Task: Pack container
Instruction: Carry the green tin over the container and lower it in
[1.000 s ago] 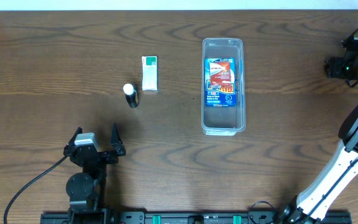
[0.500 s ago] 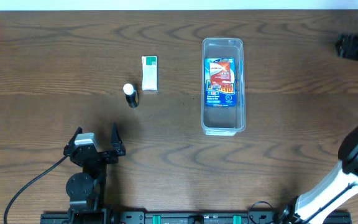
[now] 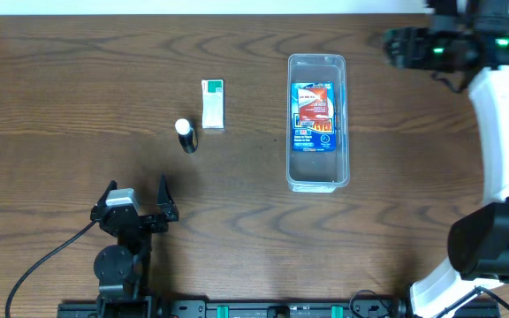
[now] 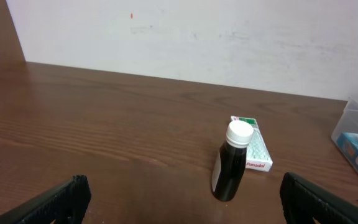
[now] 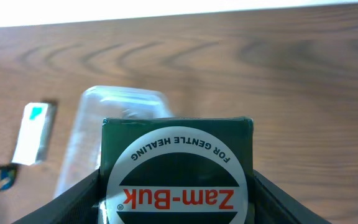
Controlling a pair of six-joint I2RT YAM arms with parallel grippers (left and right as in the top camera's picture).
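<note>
The right gripper (image 3: 394, 46), clamping a Zam-Buk box (image 5: 178, 163), has swung near the container (image 3: 317, 62), ready to pack; the left gripper (image 3: 137, 196) gapes idle.

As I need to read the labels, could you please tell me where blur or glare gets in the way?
Right wrist view: the Zam-Buk box is crisp, the container behind it soft. Left wrist view: the bottle is sharp. Overhead view: no strong glare, but the pack inside the container is too small to read.
</note>
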